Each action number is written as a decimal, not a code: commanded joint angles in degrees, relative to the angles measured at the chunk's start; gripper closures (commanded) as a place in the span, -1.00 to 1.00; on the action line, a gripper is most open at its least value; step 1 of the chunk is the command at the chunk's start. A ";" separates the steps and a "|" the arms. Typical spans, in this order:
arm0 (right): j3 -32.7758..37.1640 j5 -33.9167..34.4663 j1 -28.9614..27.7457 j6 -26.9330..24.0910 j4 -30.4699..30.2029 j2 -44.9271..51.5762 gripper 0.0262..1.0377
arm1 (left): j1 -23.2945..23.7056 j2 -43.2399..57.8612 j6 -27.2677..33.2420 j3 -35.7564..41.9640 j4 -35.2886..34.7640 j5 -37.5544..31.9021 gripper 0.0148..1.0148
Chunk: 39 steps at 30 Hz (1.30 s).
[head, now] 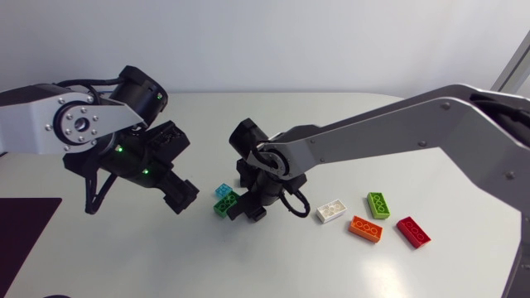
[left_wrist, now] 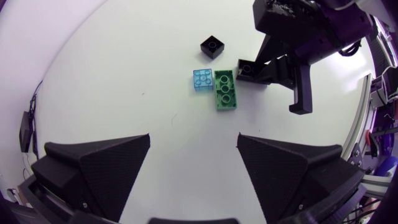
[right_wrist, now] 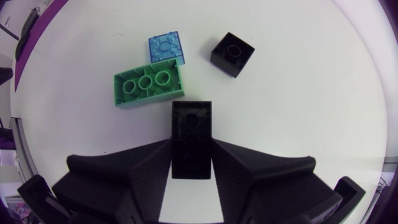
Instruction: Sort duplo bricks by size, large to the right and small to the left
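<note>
"While the right arm (head: 397, 124) reaches over the middle of the table (head: 273, 269), what has it got?"

"The right gripper (head: 248, 209) is clamped on a long black brick (right_wrist: 191, 124), a finger on each long side, down low. Whether it has left the tabletop I cannot tell. The left arm (head: 50, 124) hangs nearer the left edge, and the left gripper (left_wrist: 193, 140) is spread wide with nothing in it."

"Where should the brick go?"

"Toward the right edge, I'd say. The white brick (head: 333, 210), lime brick (head: 378, 204), orange brick (head: 365, 228) and red brick (head: 413, 232) already lie there."

"How to do it cleanly?"

"Straight up first. The green brick (right_wrist: 146, 87) lies just beside the held brick's far end, the clear blue brick (right_wrist: 166, 48) sits against the green one, and the small black brick (right_wrist: 232, 54) is near. A sideways drag would likely scatter them."

"And room?"

"There is bare table between the gripper and the white brick, and more toward the far edge behind that group. The red brick sits nearest the near edge, so I'd set down short of the white one, well in from any edge. The left gripper hovers near the green and blue pair, so leaving rightward keeps the two arms apart."
</note>
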 commanded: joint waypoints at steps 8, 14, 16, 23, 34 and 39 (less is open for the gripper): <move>-11.78 -1.27 -10.94 -0.09 -2.61 -9.93 0.96 | 0.70 -0.66 1.36 -1.93 1.79 0.99 -0.92; -20.84 -3.20 -25.79 -5.19 -3.66 -19.07 0.96 | -1.59 3.03 0.75 -1.84 3.81 2.40 -0.92; -22.42 -4.69 -30.45 -6.69 -3.58 -21.18 0.93 | -3.34 4.70 0.66 -1.84 4.34 2.57 -0.92; -23.56 -5.40 -36.78 -8.00 -6.48 -24.17 -0.93 | -7.91 12.96 -0.84 1.41 5.40 3.45 -0.92; -24.18 -5.66 -35.11 -7.30 -6.83 -27.16 -0.93 | -7.56 20.34 -1.54 2.55 9.35 3.63 -0.92; -24.35 -5.66 -35.11 -7.13 -6.83 -27.86 -0.93 | -7.39 23.16 -1.80 3.35 11.46 3.63 -0.91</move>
